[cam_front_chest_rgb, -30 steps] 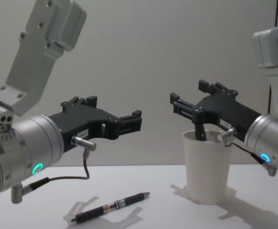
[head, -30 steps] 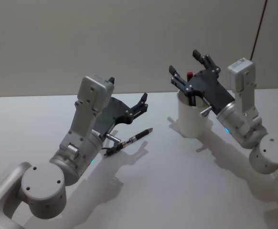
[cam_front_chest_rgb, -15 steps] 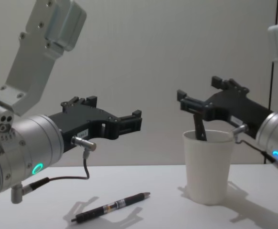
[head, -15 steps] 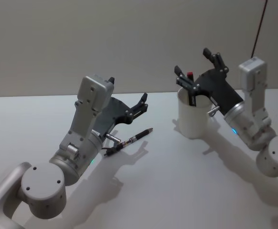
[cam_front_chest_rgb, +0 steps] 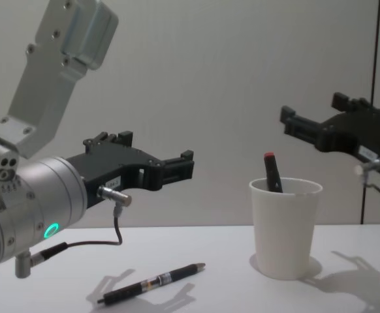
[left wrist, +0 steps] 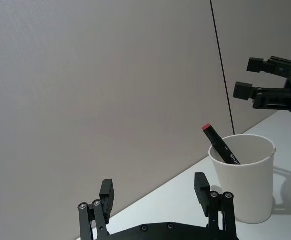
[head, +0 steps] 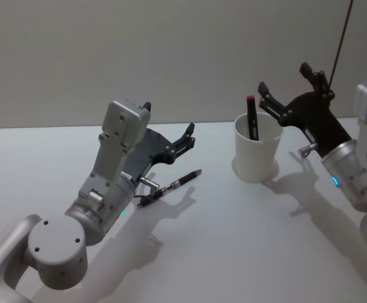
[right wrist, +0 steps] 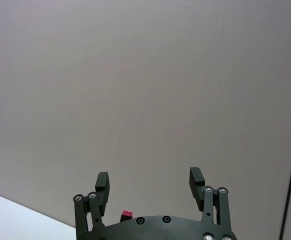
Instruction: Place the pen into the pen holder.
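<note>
A plain white tapered paper cup with a rolled rim (head: 256,156) (cam_front_chest_rgb: 285,228) (left wrist: 248,182) stands upright on a white table (head: 234,240), towards the robot's right side. A black marker pen with a red cap (head: 252,117) (cam_front_chest_rgb: 272,173) (left wrist: 219,146) stands inside the cup. It leans against the rim, with the red end poking out above the top.

The right gripper (head: 284,77) (cam_front_chest_rgb: 313,107) (right wrist: 149,177) (left wrist: 248,77) hangs in the air above the cup and off to its right. Its black fingers are spread wide with nothing between them. It is clear of both the cup and the marker.

A second pen, slim and black with a pale tip (head: 171,187) (cam_front_chest_rgb: 152,283), lies flat on the table well to the left of the cup, tip pointing towards it. The left gripper (head: 169,118) (cam_front_chest_rgb: 156,153) (left wrist: 154,185) is raised over this pen without touching it. Its fingers are also spread apart and empty, pointing towards the cup.
</note>
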